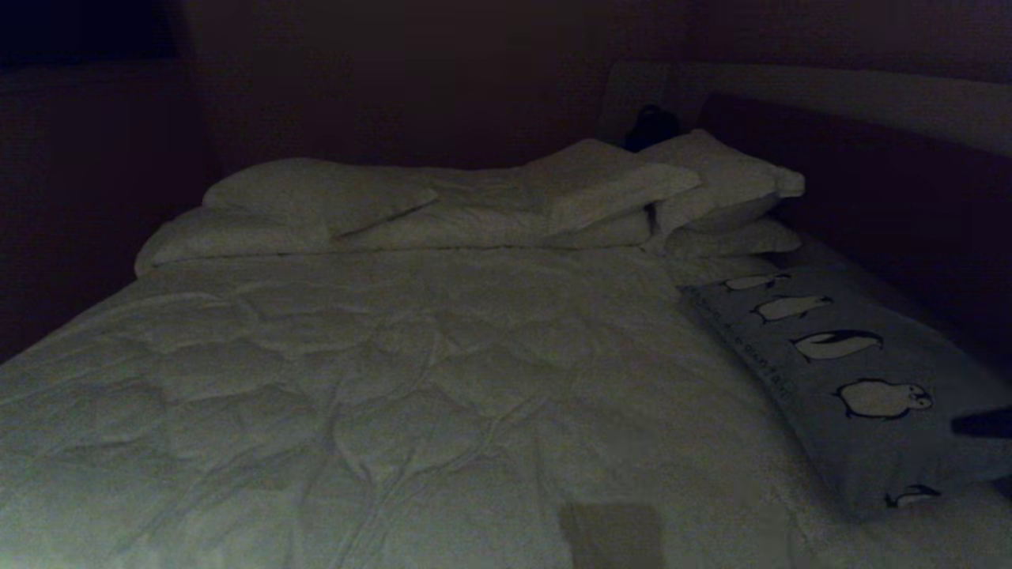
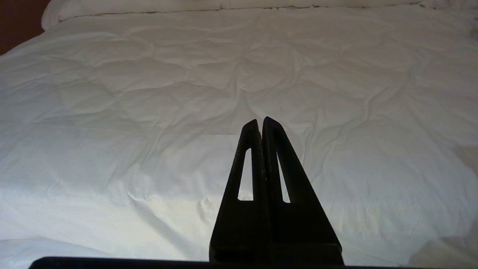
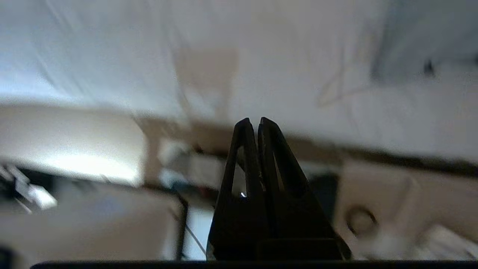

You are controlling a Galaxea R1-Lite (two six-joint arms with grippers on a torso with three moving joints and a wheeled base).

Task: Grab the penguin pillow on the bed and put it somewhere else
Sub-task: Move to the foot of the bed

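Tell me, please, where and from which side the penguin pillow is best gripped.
Probably at the near short end of the penguin pillow, coming from the robot's right. It lies flat and lengthwise along the right edge of the bed, with its far end close to the white pillows, so the near corner is the freest fabric to pinch. The right gripper is shut and must open first.

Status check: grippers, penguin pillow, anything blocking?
Left gripper shut, empty, over the comforter. Right gripper shut, empty, not yet on target. Penguin pillow flat along the bed's right edge, untouched. Nothing on it; white pillows lie beyond at the head.
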